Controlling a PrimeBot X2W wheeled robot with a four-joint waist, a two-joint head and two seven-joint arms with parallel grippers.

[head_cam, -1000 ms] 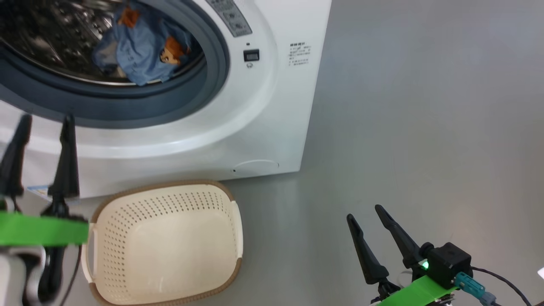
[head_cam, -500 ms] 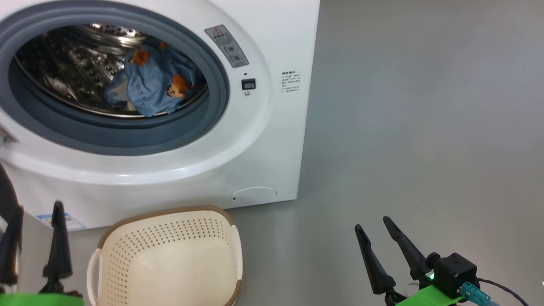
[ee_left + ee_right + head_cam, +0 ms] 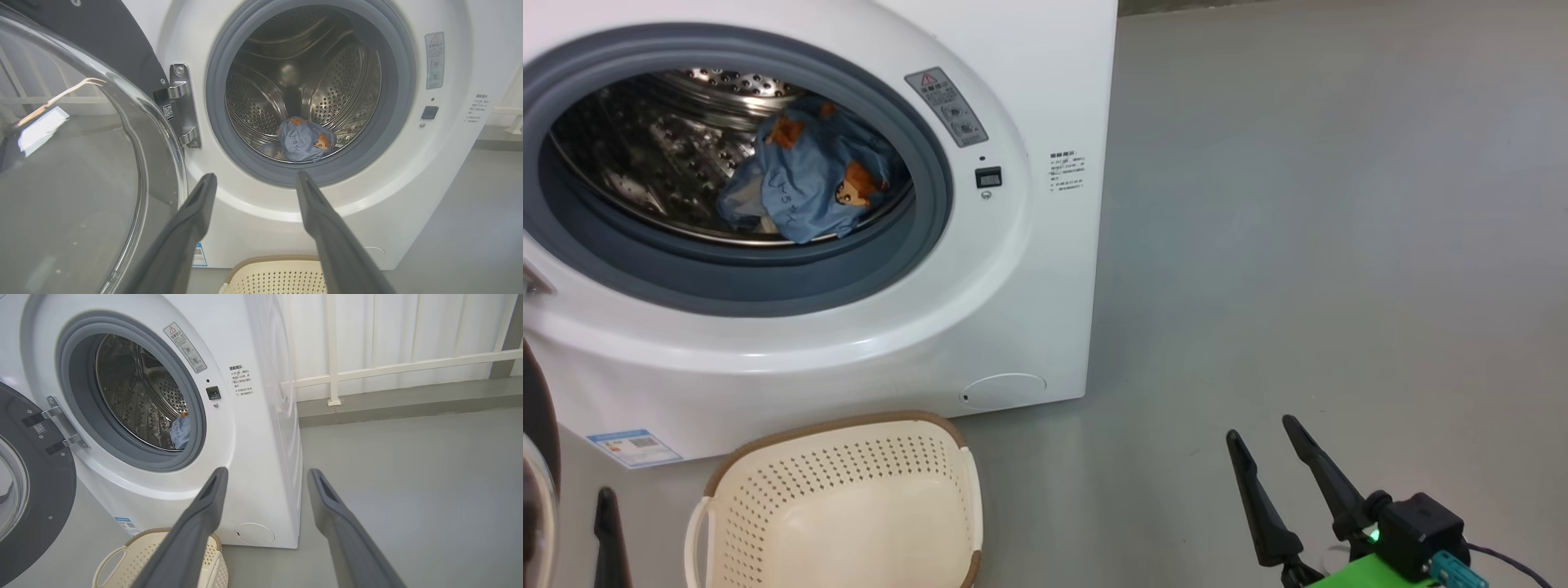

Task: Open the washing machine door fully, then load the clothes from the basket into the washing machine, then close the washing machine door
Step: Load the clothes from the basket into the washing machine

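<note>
The white washing machine (image 3: 1045,269) stands with its door (image 3: 73,163) swung open to the left, glass bowl facing me. Blue clothes (image 3: 800,192) with orange prints lie inside the steel drum, and the left wrist view shows the same clothes (image 3: 306,141) low in it. The cream basket (image 3: 841,506) sits on the floor in front of the machine with nothing visible inside. My left gripper (image 3: 256,176) is open, in front of the drum opening and beside the door glass. My right gripper (image 3: 1260,430) is open over bare floor right of the machine, holding nothing.
Grey floor (image 3: 1339,245) stretches to the right of the machine. A white railing (image 3: 388,367) runs along the wall behind it. The door's black rim (image 3: 535,457) and one left finger (image 3: 606,539) sit at the head view's lower left, close to the basket's handle.
The head view has shifted, so the machine sits lower in it. My left gripper has dropped toward the lower left corner, beyond that shift. Both grippers stay open.
</note>
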